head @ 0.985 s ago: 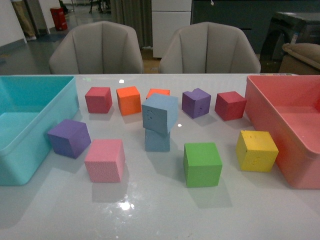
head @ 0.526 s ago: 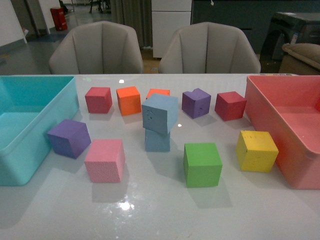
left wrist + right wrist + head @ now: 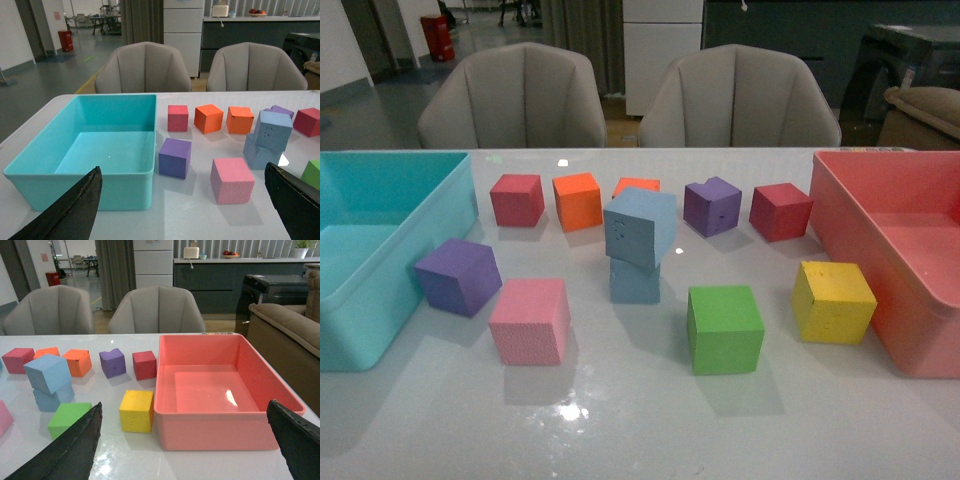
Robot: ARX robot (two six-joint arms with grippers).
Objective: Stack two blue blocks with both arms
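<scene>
Bins first: teal plastic bin at frame left, pink plastic bin at right. Centre frame, one pale dusty-blue foam cube sits tilted on the other blue foam cube. Green foam cube lower right of them. Both my grippers' jaws spread wide, holding nothing.

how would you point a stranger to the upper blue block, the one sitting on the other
Start at the white table between the teal bin and the pink bin. Near its middle, a pale blue cube rests tilted on another blue cube; it is the only raised block.
</scene>
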